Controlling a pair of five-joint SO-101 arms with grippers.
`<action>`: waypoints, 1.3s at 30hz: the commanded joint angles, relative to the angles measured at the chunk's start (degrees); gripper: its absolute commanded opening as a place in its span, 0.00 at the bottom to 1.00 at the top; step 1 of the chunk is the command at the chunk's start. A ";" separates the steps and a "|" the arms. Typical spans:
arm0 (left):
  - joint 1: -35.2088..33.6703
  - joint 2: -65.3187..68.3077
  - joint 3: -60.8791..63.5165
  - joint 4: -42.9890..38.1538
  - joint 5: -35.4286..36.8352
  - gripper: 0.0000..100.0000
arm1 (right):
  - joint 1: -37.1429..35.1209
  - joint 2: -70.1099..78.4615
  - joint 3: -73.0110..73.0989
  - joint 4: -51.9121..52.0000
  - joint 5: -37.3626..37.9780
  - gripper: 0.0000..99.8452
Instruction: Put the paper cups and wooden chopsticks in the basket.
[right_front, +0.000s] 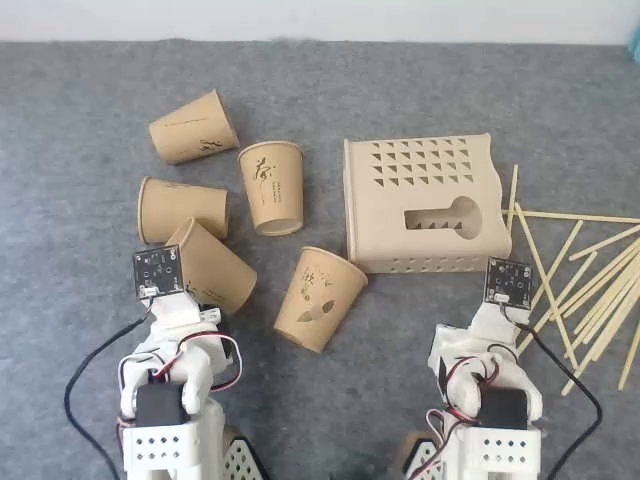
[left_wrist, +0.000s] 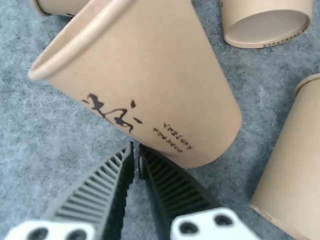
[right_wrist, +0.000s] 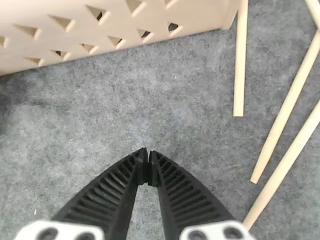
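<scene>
Just ahead of the left gripper (left_wrist: 135, 150), a paper cup (left_wrist: 145, 75) lies on its side, its printed wall almost touching the tips of the pincer, whose jaws are pressed together and hold nothing. To take this cup well, I judge the jaws must first spread wide, then close over the rim or gently across the wall, since thin paper will likely crush and a tapered cup may roll. 4 more cups (right_front: 272, 187) lie tipped nearby, 5 in all. The beige basket (right_front: 425, 205) sits to their right with a perforated, handled face upward, so its opening cannot be seen. The right gripper (right_wrist: 148, 155), likewise closed and empty, hangs over bare mat between the basket and the scattered wooden chopsticks (right_front: 590, 290). Everything rests on grey felt-like matting (right_front: 80, 120); a pale strip (right_front: 300, 20) borders its far edge.
</scene>
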 joint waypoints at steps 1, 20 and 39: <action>-0.26 -1.05 -0.40 0.26 -0.18 0.01 | 0.40 -1.01 1.05 0.48 -0.62 0.01; -0.26 -1.05 -0.75 0.26 -0.26 0.01 | 0.40 -1.01 1.05 0.48 -0.62 0.01; -0.26 -1.05 -10.15 -2.99 -6.51 0.01 | 0.40 -1.01 1.05 0.48 -0.62 0.01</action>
